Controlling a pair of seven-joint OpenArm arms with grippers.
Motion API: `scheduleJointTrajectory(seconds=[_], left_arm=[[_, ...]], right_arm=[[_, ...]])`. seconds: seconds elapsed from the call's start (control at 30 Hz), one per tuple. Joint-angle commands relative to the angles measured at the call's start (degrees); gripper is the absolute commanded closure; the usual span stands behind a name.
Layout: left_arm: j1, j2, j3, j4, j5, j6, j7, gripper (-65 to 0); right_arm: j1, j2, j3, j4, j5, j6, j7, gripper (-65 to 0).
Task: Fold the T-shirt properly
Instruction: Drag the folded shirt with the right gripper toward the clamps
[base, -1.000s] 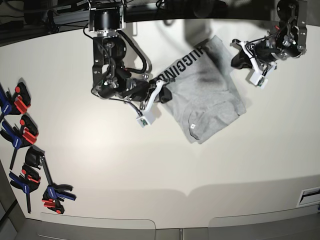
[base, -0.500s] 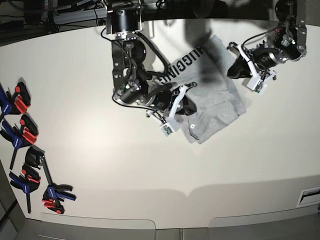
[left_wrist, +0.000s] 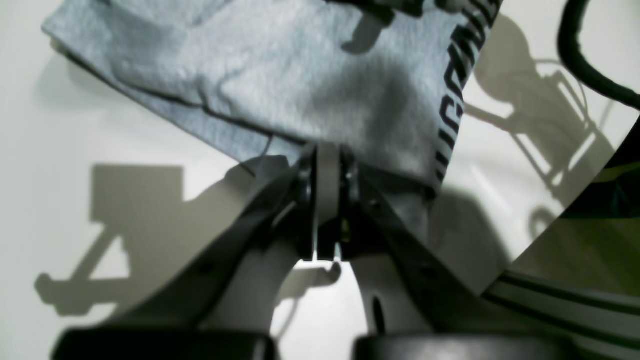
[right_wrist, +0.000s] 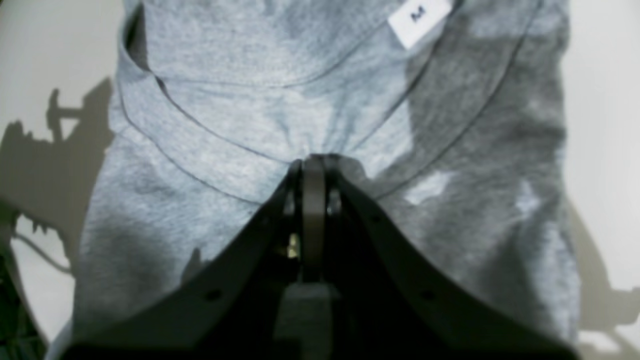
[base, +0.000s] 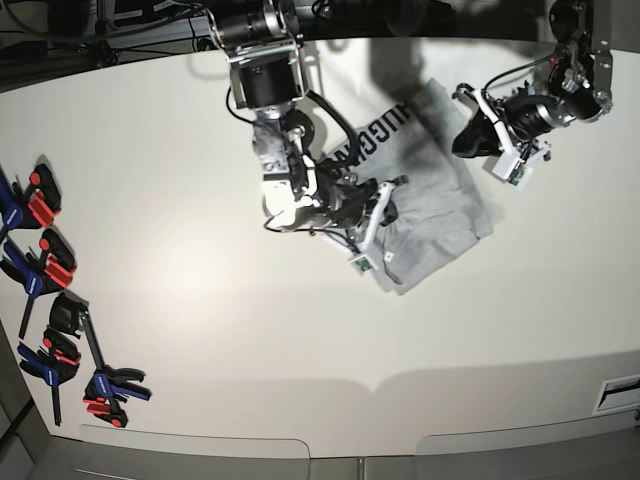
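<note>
**Grey T-shirt, partly folded, both grippers closed, only the right one pressing on the cloth**

Item: the T-shirt (base: 430, 190), heather grey, a compact bundle on the white table (base: 200, 330). Its long axis runs diagonally in the base view, from the lettered end near the table's far edge down to the corner next to the right gripper (base: 388, 202). The bundle spans the gap between the two grippers.

Right gripper: jaws pressed together, pressing on the grey cloth at the curved collar seams; fabric spreads to both sides and ahead of the tips. The white tag (right_wrist: 419, 18) lies ahead of them and to the right, its mark an "M".

Left gripper (left_wrist: 327, 167): jaws together above the shirt's edge, holding nothing. The black lettering (left_wrist: 457, 82) runs along the border just right of the tips.

Obscured: the lettering is cut off by a fold and by the right arm (base: 290, 170), which overlies the shirt's near side. Sleeves cannot be told apart within the bundle. The left gripper's fingertips are lost against dark shadow in the base view.

Clearance: broad bare table lies behind the right gripper and towards the near edge. Clamps (base: 55, 320), blue, black and red, sit at the far rim on the right arm's side, well apart from the shirt.
</note>
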Motion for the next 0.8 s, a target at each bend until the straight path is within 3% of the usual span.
scheduleJointTrajectory(seconds=[0.0,0.2,0.37,0.6,0.77], left_arm=[[-0.28,-0.66,-0.37,1.05,-0.94,-0.02,-0.63,0.0],[-0.31,-0.66,-0.37,1.05,-0.98,0.0,-1.11,0.0],[-0.31,-0.63,-0.37,1.05,-1.18,0.0,-1.92,0.0],[-0.28,-0.63,-0.37,1.05,-1.2,-0.02,-1.88,0.0],[-0.28,-0.63,-0.37,1.05,-1.4,0.0,-1.88,0.0]], right_arm=[[0.09,3.91,2.45,-0.28,-6.73,-3.87,-4.94,0.0],[-1.6,12.04,15.21,0.28,-1.92,-3.52,-8.35,0.0],[-5.9,17.35,23.39,1.99,3.3,-0.94,-9.88,0.0],[-13.18,23.93,29.94,4.48,7.28,1.25,-9.92,0.0],[-15.58,29.73,31.06,4.59,9.57,4.07,-9.53,0.0]])
